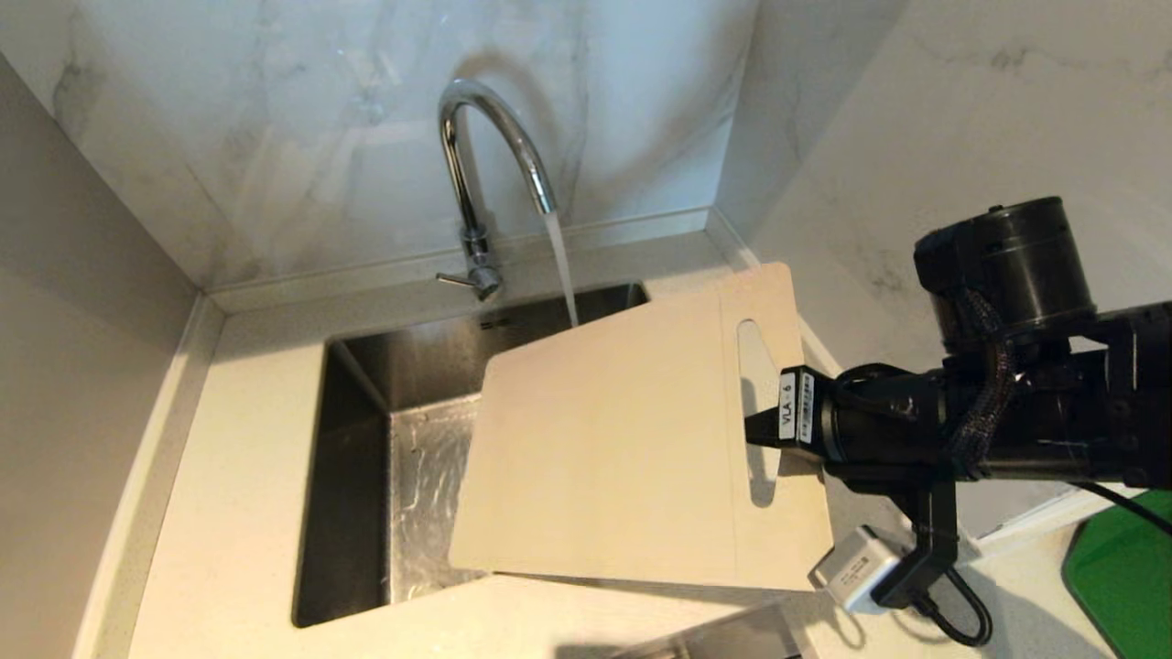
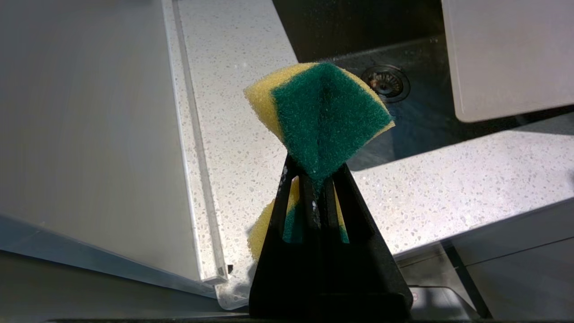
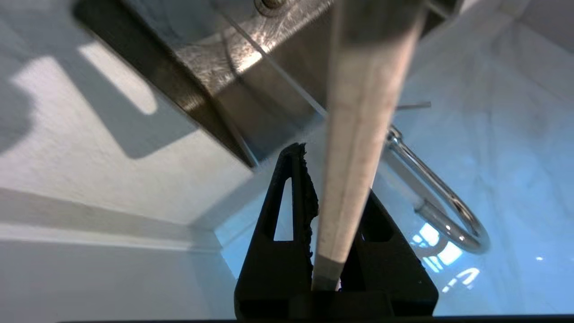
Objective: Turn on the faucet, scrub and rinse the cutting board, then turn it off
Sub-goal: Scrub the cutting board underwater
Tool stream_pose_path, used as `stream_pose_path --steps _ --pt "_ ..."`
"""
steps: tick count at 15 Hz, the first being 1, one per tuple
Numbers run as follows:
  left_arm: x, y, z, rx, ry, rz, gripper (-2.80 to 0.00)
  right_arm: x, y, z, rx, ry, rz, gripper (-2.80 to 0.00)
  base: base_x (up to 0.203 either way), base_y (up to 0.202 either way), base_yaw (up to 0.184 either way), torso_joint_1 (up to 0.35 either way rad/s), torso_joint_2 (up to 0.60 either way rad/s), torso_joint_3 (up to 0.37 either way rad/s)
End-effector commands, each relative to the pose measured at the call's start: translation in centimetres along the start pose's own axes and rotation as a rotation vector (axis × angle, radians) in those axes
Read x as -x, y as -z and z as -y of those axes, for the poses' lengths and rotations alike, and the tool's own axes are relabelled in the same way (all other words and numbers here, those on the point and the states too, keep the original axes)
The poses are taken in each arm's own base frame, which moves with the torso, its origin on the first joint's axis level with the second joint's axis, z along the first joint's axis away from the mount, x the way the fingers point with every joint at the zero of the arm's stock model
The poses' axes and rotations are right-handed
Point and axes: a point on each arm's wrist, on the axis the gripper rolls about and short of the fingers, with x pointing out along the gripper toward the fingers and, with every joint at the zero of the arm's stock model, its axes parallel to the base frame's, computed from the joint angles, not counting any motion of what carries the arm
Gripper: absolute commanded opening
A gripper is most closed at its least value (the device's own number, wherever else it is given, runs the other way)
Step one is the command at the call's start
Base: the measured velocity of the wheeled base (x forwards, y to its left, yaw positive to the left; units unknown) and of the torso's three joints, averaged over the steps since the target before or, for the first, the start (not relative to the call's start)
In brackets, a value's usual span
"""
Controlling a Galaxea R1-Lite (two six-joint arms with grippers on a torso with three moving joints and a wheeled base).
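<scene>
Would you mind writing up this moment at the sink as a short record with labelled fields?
faucet: faucet running, water stream falling into the sink behind the board's far edge
cutting board: cutting board held tilted over the sink, handle slot toward the right arm
right gripper: right gripper shut on the board's edge at the handle end
left gripper: left gripper shut on a green and yellow sponge, above the speckled counter, not touching the board
scrubbing: sponge and board apart, not under way
</scene>
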Motion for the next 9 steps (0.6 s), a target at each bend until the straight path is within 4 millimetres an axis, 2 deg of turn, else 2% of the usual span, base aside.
stream_pose_path --steps 1,7,9 --pt "0.0 0.1 0.0 0.001 0.000 -0.002 -2.80 -0.9 1.2 0.2 0.017 0.021 0.000 -2.80 0.000 0.000 0.000 0.000 0.00 0.000" --pt "0.0 0.1 0.0 0.001 0.000 -0.002 -2.80 -2.8 2.3 0.0 0.013 0.032 0.017 -2.80 0.000 0.000 0.000 0.000 0.00 0.000" --pt "0.0 0.1 0.0 0.001 0.000 -0.002 -2.80 -2.9 3.1 0.4 0.020 0.044 -0.003 -2.80 0.000 0.000 0.000 0.000 0.00 0.000"
